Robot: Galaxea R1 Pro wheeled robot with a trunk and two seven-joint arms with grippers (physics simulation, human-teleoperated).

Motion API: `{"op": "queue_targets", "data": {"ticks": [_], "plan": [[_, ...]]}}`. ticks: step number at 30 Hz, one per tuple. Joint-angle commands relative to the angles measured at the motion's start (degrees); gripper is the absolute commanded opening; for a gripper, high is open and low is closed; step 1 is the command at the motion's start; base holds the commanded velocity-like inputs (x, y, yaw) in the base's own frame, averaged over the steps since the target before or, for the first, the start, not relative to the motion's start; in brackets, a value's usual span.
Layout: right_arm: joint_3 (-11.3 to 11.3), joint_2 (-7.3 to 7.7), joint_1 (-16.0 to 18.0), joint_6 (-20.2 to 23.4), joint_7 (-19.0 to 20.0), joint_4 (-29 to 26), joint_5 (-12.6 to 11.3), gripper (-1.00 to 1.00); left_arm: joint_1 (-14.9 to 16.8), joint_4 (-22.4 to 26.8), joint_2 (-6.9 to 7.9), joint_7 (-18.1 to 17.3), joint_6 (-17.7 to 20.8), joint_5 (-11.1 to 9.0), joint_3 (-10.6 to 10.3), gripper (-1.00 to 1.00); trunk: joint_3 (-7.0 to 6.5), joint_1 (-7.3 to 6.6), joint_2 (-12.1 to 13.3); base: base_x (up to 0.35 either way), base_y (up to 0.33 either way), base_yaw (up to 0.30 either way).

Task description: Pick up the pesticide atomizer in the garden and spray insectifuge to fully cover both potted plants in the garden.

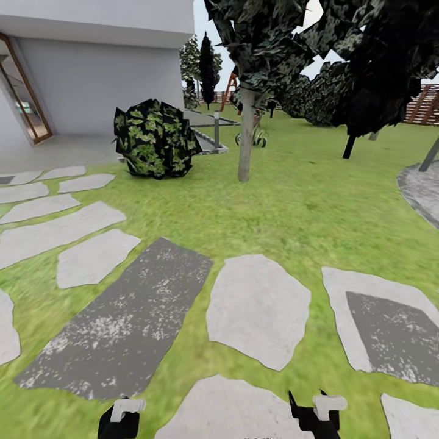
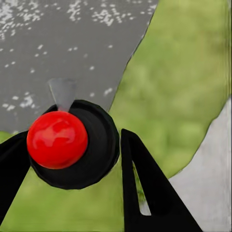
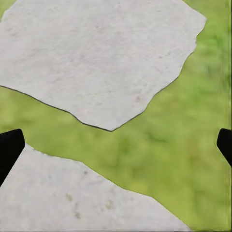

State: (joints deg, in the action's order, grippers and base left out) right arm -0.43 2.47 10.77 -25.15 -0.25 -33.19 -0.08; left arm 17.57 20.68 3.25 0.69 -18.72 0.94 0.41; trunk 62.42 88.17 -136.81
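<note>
My left gripper (image 2: 72, 137) is shut on a dark round body with a red ball on its end (image 2: 57, 139), seen end-on; it appears to be the pesticide atomizer. At the bottom edge of the head view, the left gripper (image 1: 122, 417) hangs over the grass and the right gripper (image 1: 317, 414) over a pale stone. The right gripper (image 3: 118, 135) is open, with only grass and stone between its fingers. Far ahead, beside a thin tree trunk (image 1: 245, 134), sits a low tuft of pointed leaves (image 1: 260, 138), possibly a potted plant. The other potted plant is out of view.
Pale and dark grey stepping stones (image 1: 131, 323) cross the lawn in front of me. A round dark bush (image 1: 155, 139) and a grey bollard (image 1: 216, 128) stand ahead on the left, by the house wall (image 1: 97, 73). The paved patio edge (image 1: 421, 189) and a wooden fence (image 1: 427, 103) lie to the right.
</note>
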Motion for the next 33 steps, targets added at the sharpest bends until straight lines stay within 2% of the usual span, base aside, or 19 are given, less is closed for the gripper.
{"op": "queue_targets", "data": {"ticks": [1,17,31,33], "plan": [[0.0,-0.01,0.0,-0.2,0.0,0.2,0.0,1.00,0.0,0.0,0.00,0.1,-0.2,0.1,0.0,-1.00,0.04,-0.01,0.0,0.000,0.000,-0.283],[0.0,-0.09,0.0,-0.2,0.0,0.8,-0.1,1.00,0.0,0.0,0.00,0.1,-0.2,0.1,0.0,-1.00,0.04,-0.01,0.0,0.000,0.000,-0.288],[0.0,-0.09,0.0,-0.2,0.0,0.8,-0.1,1.00,0.0,0.0,0.00,0.1,-0.2,0.1,0.0,-1.00,-2.47,-3.09,5.6,0.000,0.000,-0.296],[0.0,-0.09,0.0,-0.2,0.0,0.8,-0.1,1.00,0.0,0.0,0.00,0.1,-0.2,0.1,0.0,-1.00,-2.47,-3.09,5.6,0.000,0.000,-0.297]]}}
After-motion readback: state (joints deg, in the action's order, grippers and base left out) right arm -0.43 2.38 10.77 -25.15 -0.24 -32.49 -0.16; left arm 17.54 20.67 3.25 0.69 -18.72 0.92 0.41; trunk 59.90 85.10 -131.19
